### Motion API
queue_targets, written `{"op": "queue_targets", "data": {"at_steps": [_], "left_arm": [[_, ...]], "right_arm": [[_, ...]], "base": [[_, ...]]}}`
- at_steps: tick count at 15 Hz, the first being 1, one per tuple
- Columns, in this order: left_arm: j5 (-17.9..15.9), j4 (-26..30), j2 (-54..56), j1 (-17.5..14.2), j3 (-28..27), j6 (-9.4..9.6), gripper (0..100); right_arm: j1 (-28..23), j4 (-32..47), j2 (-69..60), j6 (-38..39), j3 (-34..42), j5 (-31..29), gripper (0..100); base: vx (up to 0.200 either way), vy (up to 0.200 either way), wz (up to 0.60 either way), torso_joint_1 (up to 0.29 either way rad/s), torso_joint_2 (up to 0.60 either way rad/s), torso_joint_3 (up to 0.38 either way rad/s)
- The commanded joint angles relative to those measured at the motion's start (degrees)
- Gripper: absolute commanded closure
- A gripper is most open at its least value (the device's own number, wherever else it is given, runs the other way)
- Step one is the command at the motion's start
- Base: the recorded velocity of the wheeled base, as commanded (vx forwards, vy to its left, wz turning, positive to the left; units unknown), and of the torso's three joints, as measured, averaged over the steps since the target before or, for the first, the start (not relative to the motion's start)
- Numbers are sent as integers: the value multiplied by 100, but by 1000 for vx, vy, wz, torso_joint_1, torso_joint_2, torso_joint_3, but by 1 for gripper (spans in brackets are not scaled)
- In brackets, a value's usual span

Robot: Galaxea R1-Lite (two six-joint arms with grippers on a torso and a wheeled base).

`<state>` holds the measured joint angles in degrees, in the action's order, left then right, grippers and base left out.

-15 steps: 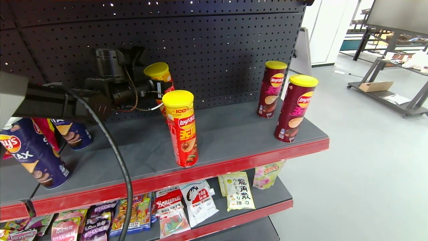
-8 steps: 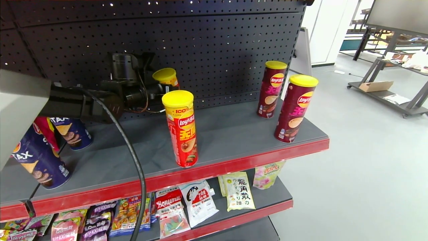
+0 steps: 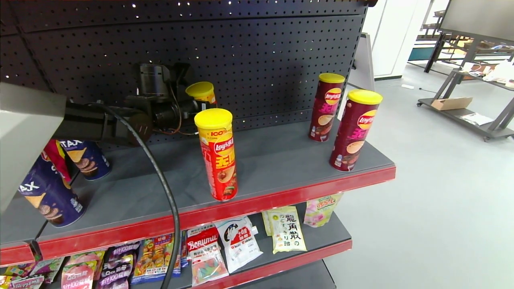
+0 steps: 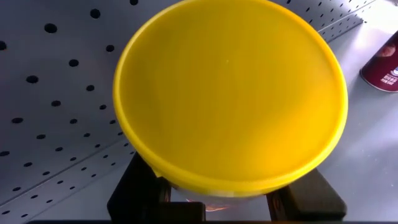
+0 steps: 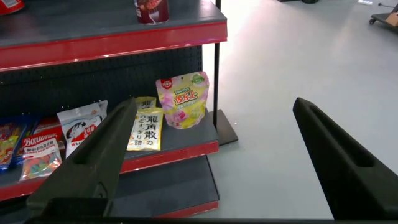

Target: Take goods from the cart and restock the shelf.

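There are two red chip cans (image 3: 219,160), two maroon chip cans (image 3: 355,130) and two dark blue chip cans (image 3: 48,196). The snack bags (image 3: 283,228) below overlap too much to count.

Floor (image 3: 433,192): grey, from 1 to 5 o'clock.
Rack (image 3: 488,129): dark metal, on castors, 2 o'clock, well back.
Box (image 3: 451,103): shallow cardboard, on the rack's low deck.
Papers (image 3: 476,118): same deck, just beside the box at its 4 o'clock.
Clutter (image 3: 500,72): white, on the rack's upper deck, too small to tell.
Wall (image 3: 395,36): white, 1 o'clock.
Strip (image 3: 419,53): teal, at the wall's 3 o'clock.
Panel (image 3: 363,60): pale grey, upright, 1 o'clock.
Snack bags, in a row at 6 o'clock: red-topped bag (image 3: 204,251); white bag (image 3: 237,241); cream bag (image 3: 286,228) with black characters; pink-and-green pouch (image 3: 321,208), nearest 5 o'clock.
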<state>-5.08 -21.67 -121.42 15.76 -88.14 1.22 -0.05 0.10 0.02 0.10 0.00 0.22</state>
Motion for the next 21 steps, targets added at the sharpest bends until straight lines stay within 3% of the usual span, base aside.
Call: {"op": "queue_targets", "data": {"at_steps": [1, 21], "left_arm": [[-10, 14, 13, 6, -2, 1, 100], [-37, 243, -198, -29, -257, 36, 100]], "right_arm": [[-4, -1, -2, -1, 0, 4, 0], [-4, -1, -2, -1, 0, 4, 0]], "base": [[0, 0, 0, 0, 0, 0], [0, 0, 0, 0, 0, 0]]}}
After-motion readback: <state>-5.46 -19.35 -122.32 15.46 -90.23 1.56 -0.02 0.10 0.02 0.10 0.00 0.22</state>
